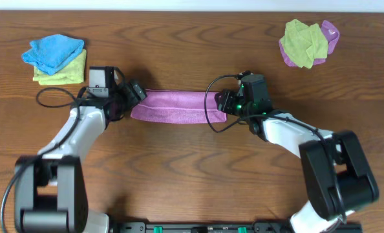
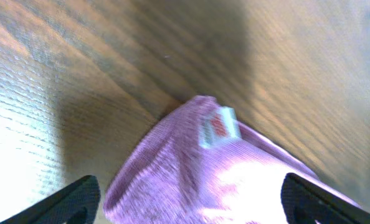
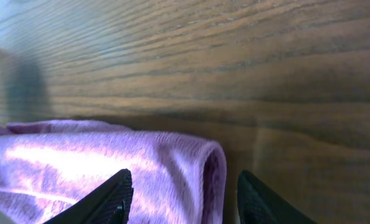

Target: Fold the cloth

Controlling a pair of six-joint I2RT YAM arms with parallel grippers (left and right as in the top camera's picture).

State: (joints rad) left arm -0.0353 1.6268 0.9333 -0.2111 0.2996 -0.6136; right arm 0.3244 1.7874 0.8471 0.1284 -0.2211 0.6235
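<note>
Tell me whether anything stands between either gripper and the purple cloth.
Nothing visible does. The left gripper is at the left end of the purple cloth, and the right gripper is at its right end, each open above the fabric.

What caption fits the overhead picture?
The left gripper and right gripper at opposite ends of a soft purple microfibre cloth, folded into a strip on the wooden table.

A small white tag point(image 2: 219, 126) on the cloth point(image 2: 172, 180) bears red print, too blurred to read.
</note>
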